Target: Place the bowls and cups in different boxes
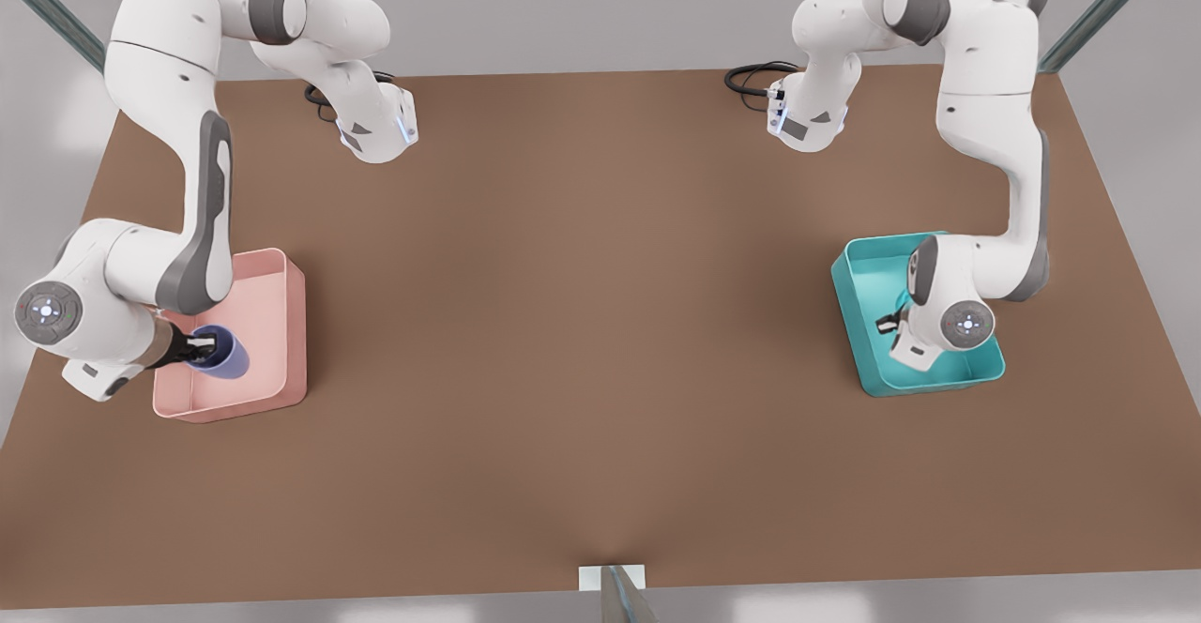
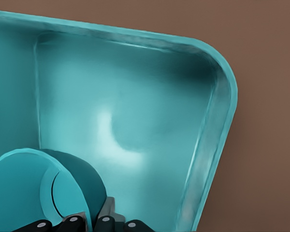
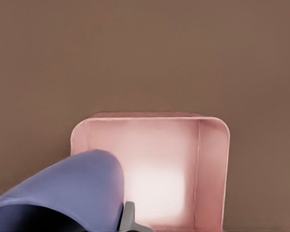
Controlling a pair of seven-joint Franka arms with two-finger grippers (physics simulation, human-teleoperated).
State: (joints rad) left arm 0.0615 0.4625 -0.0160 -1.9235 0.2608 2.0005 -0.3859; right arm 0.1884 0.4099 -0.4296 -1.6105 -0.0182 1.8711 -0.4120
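In the front view, the right gripper (image 1: pixel 199 349) grasps the lavender cup (image 1: pixel 220 352) over the pink box (image 1: pixel 281 323), near its wall farthest from the teal box (image 1: pixel 868 323); released tilted, I judge it could roll. The left wrist view shows the left gripper (image 2: pixel 87 223) clenched on the teal bowl (image 2: pixel 34 188), tipped above the teal box's floor, where a drop might land it on edge. In the right wrist view, the cup hangs partly over the brown bench (image 3: pixel 145 58), so a release could clip the pink rim.

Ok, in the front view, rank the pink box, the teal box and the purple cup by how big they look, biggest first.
1. and 2. The pink box and the teal box look about alike; an arm covers part of each, so I won't rank them.
3. The purple cup, held by the right gripper over the pink box, is clearly smallest.
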